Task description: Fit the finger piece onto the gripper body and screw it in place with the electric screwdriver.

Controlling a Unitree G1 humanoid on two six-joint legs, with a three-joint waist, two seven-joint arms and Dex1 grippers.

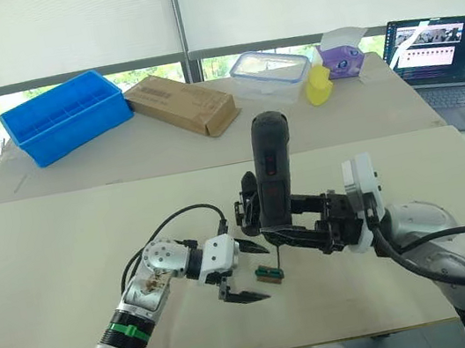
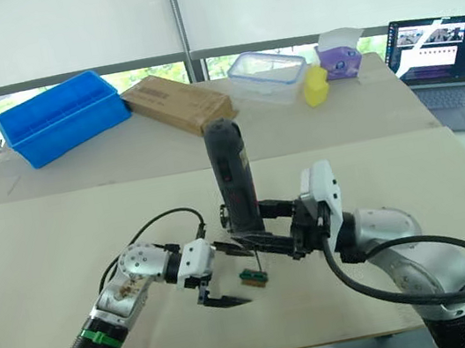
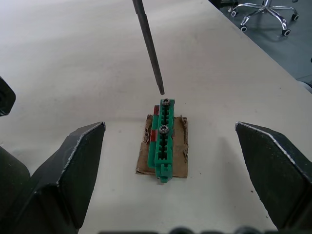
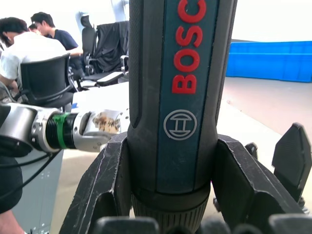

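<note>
Bare table (image 1: 72,281) around green-and-brown block (image 3: 163,141), left tool (image 1: 247,271) spread wide astride it, right tool (image 4: 170,161) clenched on upright electric screwdriver (image 1: 272,167), bit just above block.

Right gripper (image 2: 254,224) clamps the electric screwdriver (image 2: 233,176) upright — bit down over small green block (image 2: 253,279) on table (image 2: 40,251) — left gripper (image 2: 229,275) spread beside it.
</note>
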